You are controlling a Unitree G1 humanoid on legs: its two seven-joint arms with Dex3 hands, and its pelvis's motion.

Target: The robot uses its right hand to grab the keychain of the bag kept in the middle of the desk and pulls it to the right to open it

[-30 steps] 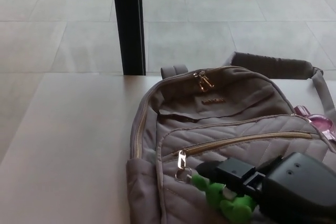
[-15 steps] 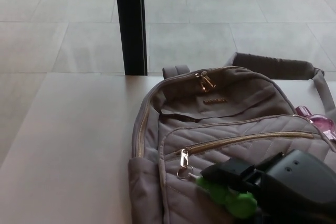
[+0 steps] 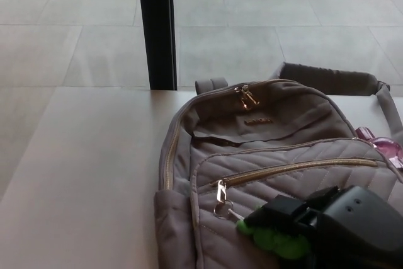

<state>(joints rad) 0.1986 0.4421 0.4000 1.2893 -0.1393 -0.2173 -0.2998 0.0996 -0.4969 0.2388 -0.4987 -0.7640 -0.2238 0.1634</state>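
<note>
A grey quilted backpack (image 3: pixel 271 137) lies on the pale desk (image 3: pixel 82 174), its front pocket zipper (image 3: pixel 296 169) running left to right with the gold pull (image 3: pixel 220 191) at the left end. A green keychain (image 3: pixel 272 239) hangs from that pull on a small ring. My right hand (image 3: pixel 327 225), black, comes in from the lower right and lies over the keychain, its fingers (image 3: pixel 280 209) closed around the green piece. The zipper looks closed along its length. My left hand is out of the picture.
A black post (image 3: pixel 157 26) stands behind the desk's far edge. A pink object (image 3: pixel 381 144) peeks out at the bag's right side. The bag's grey shoulder strap (image 3: pixel 330 80) stretches to the back right. Grey tiled floor lies beyond.
My right hand has sunk slightly lower and to the right with the green keychain, covering more of it. The zipper pull has stayed at the left end.
</note>
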